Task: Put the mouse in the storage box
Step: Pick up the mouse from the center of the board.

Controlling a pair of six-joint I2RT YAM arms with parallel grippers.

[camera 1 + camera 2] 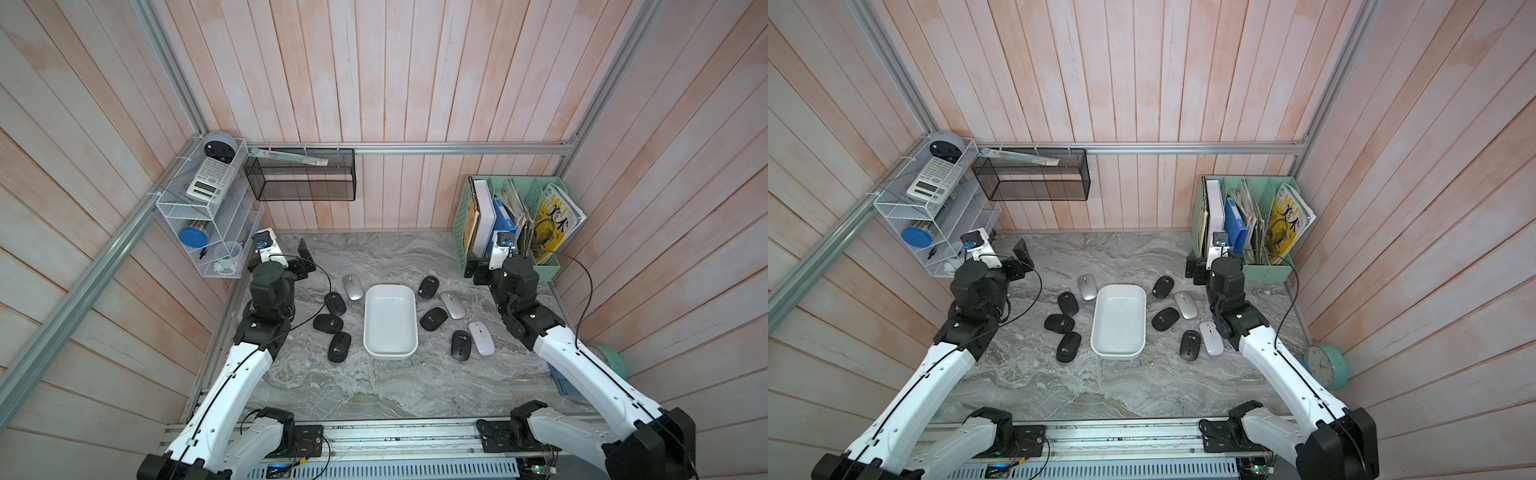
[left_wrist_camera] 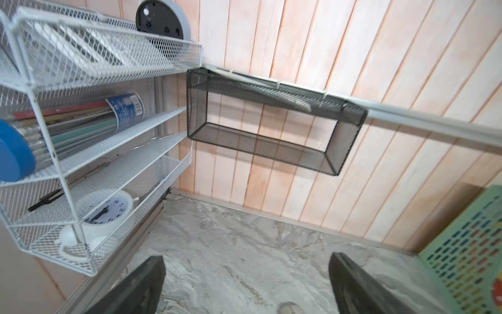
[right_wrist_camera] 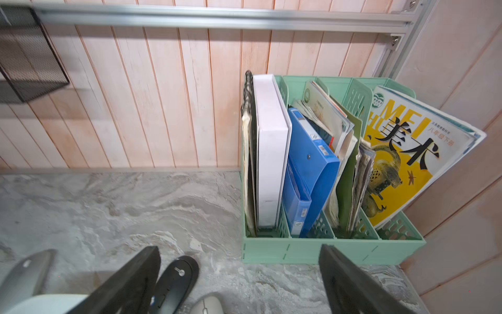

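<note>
The storage box (image 1: 390, 351) (image 1: 1118, 353), a white tub, sits mid-table with nothing in it. Several mice lie on the table around it. Left of it are black ones (image 1: 336, 303) and a silver one (image 1: 353, 286). Right of it are black ones (image 1: 433, 318), a silver one (image 1: 453, 305) and a white one (image 1: 481, 338). My left gripper (image 1: 305, 259) (image 2: 245, 258) hangs open and empty at the back left, above bare table. My right gripper (image 1: 477, 271) (image 3: 239, 247) is open and empty, just right of a black mouse (image 3: 176, 280), in front of the file holder.
A mint-green file holder (image 1: 511, 224) full of books stands at the back right. On the back wall hangs a black mesh basket (image 1: 301, 174). A white wire rack (image 1: 208, 216) is on the left wall. At the right wall stands a teal clock (image 1: 1325, 365).
</note>
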